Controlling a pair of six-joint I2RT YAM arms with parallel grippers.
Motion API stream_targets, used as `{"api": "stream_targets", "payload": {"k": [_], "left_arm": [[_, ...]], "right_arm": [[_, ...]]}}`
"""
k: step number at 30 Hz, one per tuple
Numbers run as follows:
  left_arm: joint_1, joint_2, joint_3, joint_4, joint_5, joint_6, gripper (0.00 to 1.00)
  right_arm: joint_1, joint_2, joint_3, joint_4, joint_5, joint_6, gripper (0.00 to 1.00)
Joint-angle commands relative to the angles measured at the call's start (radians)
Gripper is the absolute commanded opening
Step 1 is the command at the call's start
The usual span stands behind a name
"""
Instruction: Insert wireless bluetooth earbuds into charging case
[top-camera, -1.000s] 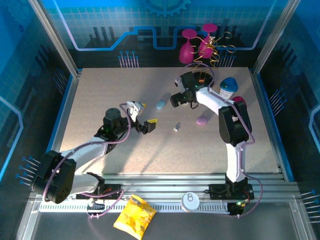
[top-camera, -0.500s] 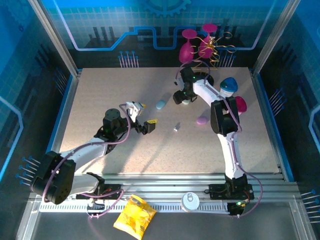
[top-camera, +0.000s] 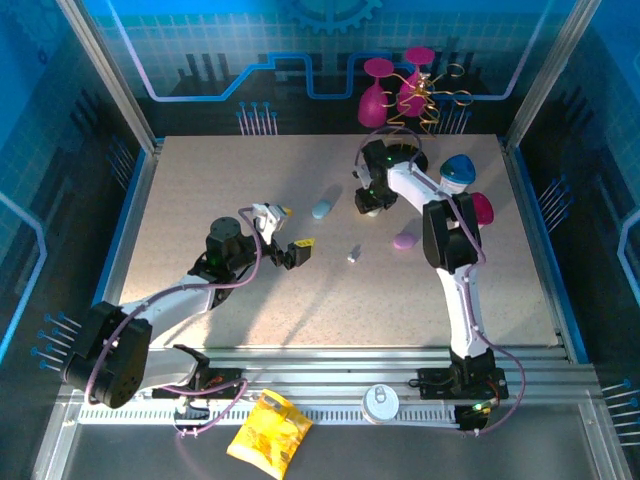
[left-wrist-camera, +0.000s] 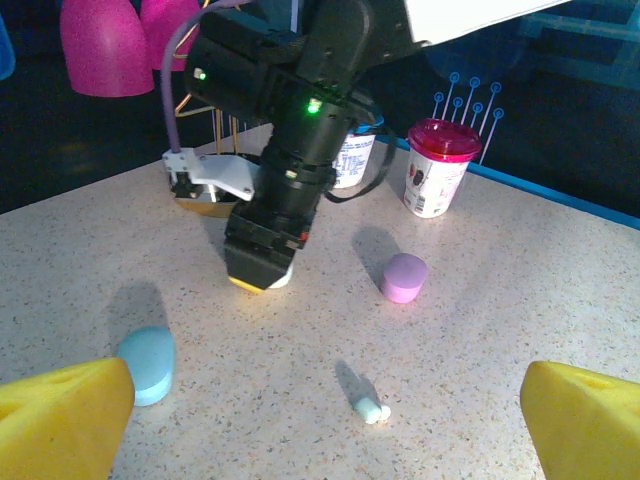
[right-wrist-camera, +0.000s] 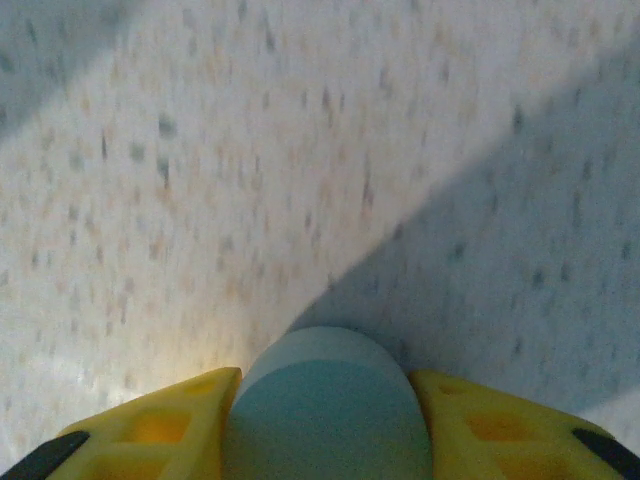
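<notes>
The right gripper (left-wrist-camera: 262, 270) has shifted a little and come down onto the table (top-camera: 200, 200), its jaws drawn in. It stands upright so that both yellow pads (right-wrist-camera: 170, 425) straddle and press a pale grey-green rounded piece (right-wrist-camera: 322, 385), beyond and left of the purple case (top-camera: 404, 240); bud or case, I cannot tell. One small stemmed earbud (left-wrist-camera: 371, 409) lies loose just left of the purple case, nearer the arms, and a blue case (top-camera: 321, 208) farther left. The left gripper (top-camera: 285, 232) hangs wide open and empty, well left of the purple case, probably keeping clear
</notes>
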Motion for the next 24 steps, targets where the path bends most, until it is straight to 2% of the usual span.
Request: {"api": "stream_targets", "payload": {"k": [1, 8, 10, 14, 20, 24], "left_arm": [[-0.001, 0.021, -0.014, 0.060, 0.021, -0.015, 0.99], [-0.027, 0.037, -0.035, 0.125, -0.007, 0.020, 0.99], [-0.030, 0.035, -0.036, 0.129, -0.011, 0.024, 0.99], [-0.034, 0.034, -0.033, 0.134, -0.009, 0.023, 0.99], [-0.041, 0.038, -0.014, 0.123, -0.006, 0.032, 0.99], [-0.043, 0.059, 0.000, 0.136, -0.001, 0.024, 0.99]], "right_arm": [[0.028, -0.145, -0.120, 0.064, 0.023, 0.086, 0.40], [0.040, -0.420, -0.501, 0.246, 0.021, 0.394, 0.39], [0.051, -0.492, -0.616, 0.294, 0.064, 0.488, 0.35], [0.107, -0.632, -0.829, 0.375, 0.154, 0.602, 0.34], [0.223, -0.761, -0.981, 0.319, 0.227, 0.712, 0.35], [0.291, -0.800, -1.048, 0.317, 0.244, 0.808, 0.39]]}}
